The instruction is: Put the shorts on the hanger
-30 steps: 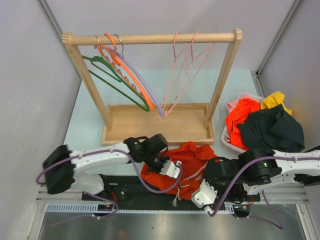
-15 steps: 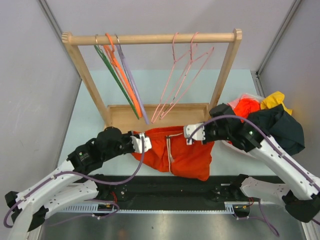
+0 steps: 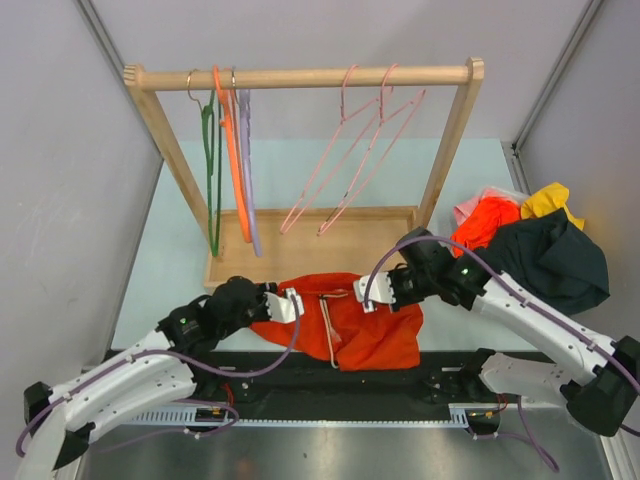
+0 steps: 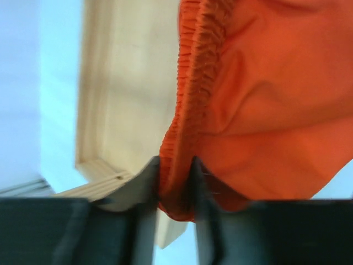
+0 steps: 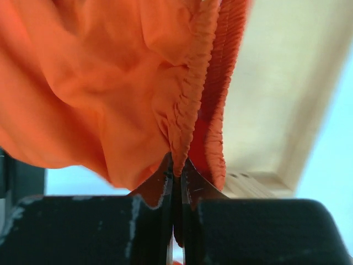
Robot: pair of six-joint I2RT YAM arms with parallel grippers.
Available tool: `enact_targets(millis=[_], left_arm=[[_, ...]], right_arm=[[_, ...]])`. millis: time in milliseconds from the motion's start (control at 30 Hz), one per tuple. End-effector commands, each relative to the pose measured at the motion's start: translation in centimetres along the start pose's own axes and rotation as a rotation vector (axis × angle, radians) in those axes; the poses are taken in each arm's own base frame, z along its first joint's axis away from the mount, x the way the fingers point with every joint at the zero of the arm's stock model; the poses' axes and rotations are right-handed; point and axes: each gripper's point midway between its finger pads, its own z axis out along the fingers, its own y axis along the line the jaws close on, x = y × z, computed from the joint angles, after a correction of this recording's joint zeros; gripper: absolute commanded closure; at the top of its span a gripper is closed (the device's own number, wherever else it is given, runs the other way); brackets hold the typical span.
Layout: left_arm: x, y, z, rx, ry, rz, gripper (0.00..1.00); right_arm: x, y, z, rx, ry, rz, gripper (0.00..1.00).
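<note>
Seen from above, the left tool (image 3: 290,305) covers the left end of the waistband. Its wrist view shows the gathered hem pinched between its fingers. The shorts (image 3: 350,325) hang stretched between both tools at the worktop's (image 3: 170,250) near edge, just in front of the tray (image 3: 300,245). They are orange-red and creased, the white drawstring dangling, and side stripes cannot be made out. The right tool (image 3: 365,293) is pressed together on the waistband's right end. The hanger (image 3: 335,185) hangs on the rail (image 3: 300,77), well apart. Since the earlier frame the shorts have been drawn out wider.
</note>
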Motion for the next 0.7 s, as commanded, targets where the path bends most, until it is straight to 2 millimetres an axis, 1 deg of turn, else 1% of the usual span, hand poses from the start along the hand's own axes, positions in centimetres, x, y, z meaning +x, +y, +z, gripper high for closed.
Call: enact_targets(millis=[0, 33, 67, 100, 133, 167, 200, 233, 267, 300, 333, 367, 400, 433, 467, 500, 533, 567, 600, 633, 667], left_arm=[[1.9, -3.6, 0.7, 0.159, 0.06, 0.008, 0.58], [1.9, -4.3, 0.5, 0.201, 0.058, 0.007, 0.5], [1.6, -5.1, 0.2, 0.249, 0.037, 0.004, 0.46], [0.9, -6.2, -0.6, 0.321, 0.002, 0.003, 0.42], [0.5, -6.6, -1.1, 0.353, -0.022, -0.001, 0.35], [0.3, -7.0, -1.7, 0.38, -0.039, -0.002, 0.31], [-0.4, -7.6, -3.1, 0.431, -0.081, -0.007, 0.29], [-0.7, -7.8, -3.8, 0.452, -0.101, -0.009, 0.23], [-1.0, -8.0, -4.5, 0.474, -0.121, 0.003, 0.22], [-1.3, -7.6, -5.1, 0.468, -0.138, 0.007, 0.2], [-1.5, -7.2, -5.5, 0.45, -0.148, 0.008, 0.17], [-1.8, -7.0, -5.9, 0.454, -0.159, 0.006, 0.16], [-2.3, -6.6, -6.7, 0.456, -0.172, -0.001, 0.15], [-2.9, -6.6, -7.1, 0.47, -0.187, -0.014, 0.14], [-3.2, -6.5, -7.5, 0.475, -0.188, -0.047, 0.14], [-3.8, -5.9, -8.1, 0.469, -0.2, -0.062, 0.14], [-4.1, -5.6, -8.4, 0.462, -0.204, -0.073, 0.14], [-4.4, -5.2, -8.7, 0.448, -0.207, -0.101, 0.14], [-5.2, -4.1, -9.2, 0.412, -0.234, -0.12, 0.13], [-5.6, -3.5, -9.5, 0.392, -0.251, -0.142, 0.12], [-6.3, -3.2, -10.0, 0.392, -0.275, -0.177, 0.12]], right_arm=[[1.7, 1.9, 2.2, -0.049, 0.072, 0.022, 0.92], [2.0, 2.3, 2.7, -0.071, 0.086, 0.025, 0.86], [2.4, 2.7, 3.0, -0.088, 0.1, 0.03, 0.81], [2.5, 2.8, 3.0, -0.096, 0.109, 0.035, 0.75], [2.6, 3.0, 2.9, -0.099, 0.111, 0.036, 0.64], [2.6, 3.4, 2.6, -0.109, 0.109, 0.034, 0.58], [2.5, 3.6, 2.3, -0.113, 0.103, 0.031, 0.45], [2.1, 3.8, 1.5, -0.103, 0.083, 0.022, 0.41], [2.1, 4.7, 1.0, -0.127, 0.081, 0.022, 0.38], [1.6, 5.2, 0.6, -0.134, 0.07, 0.004, 0.34], [1.5, 6.0, -0.2, -0.141, 0.071, 0.004, 0.32], [1.4, 6.1, -0.7, -0.129, 0.07, 0.0, 0.3], [1.0, 6.1, -1.1, -0.115, 0.061, -0.005, 0.26], [0.8, 6.1, -1.5, -0.1, 0.057, 0.02, 0.25], [0.6, 5.6, -2.2, -0.06, 0.046, 0.03, 0.24], [0.5, 5.2, -2.6, -0.035, 0.042, 0.055, 0.23], [-0.3, 4.2, -3.5, 0.009, 0.017, 0.075, 0.21], [-0.9, 3.5, -4.0, 0.045, -0.006, 0.145, 0.2], [-1.6, 2.6, -4.7, 0.082, -0.034, 0.184, 0.19], [-1.9, 1.7, -5.4, 0.119, -0.05, 0.234, 0.16], [-3.2, 0.0, -6.8, 0.179, -0.101, 0.281, 0.16]])
